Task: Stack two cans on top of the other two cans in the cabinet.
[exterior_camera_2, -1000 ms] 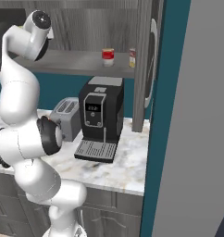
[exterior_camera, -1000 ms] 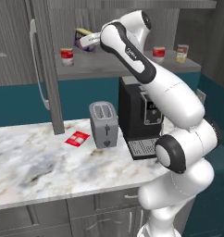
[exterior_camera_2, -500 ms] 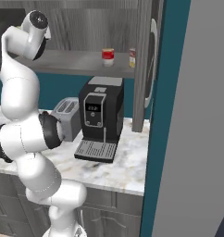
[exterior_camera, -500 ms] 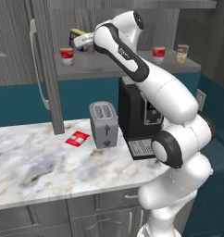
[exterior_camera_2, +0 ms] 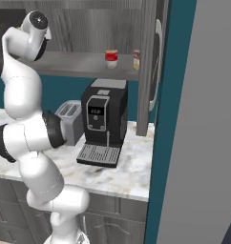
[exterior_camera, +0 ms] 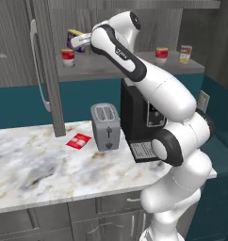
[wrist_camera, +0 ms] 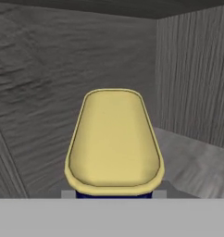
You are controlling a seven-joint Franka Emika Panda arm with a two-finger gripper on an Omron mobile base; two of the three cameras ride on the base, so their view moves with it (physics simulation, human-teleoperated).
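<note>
Reaching up into the cabinet (exterior_camera: 54, 28) from in front of a marble bench (exterior_camera: 36, 164), the white arm holds its end effector (exterior_camera: 79, 41) clamped on the blue can (exterior_camera: 74, 38). The can rides high, above the shelf board (exterior_camera: 134, 70), probably so it can clear a red can (exterior_camera: 68, 57) standing just below and beside it, a likely spot for stacking. Farther right on the shelf, well apart, a second red can (exterior_camera: 161, 55) and a cream can (exterior_camera: 185, 53) stand upright, side by side. The hand view adds the held can's yellow top (wrist_camera: 114, 139) against the cabinet's grey back wall. The right base view gives the far pair (exterior_camera_2: 111, 58) more plainly, above a black coffee machine (exterior_camera_2: 104, 119).
</note>
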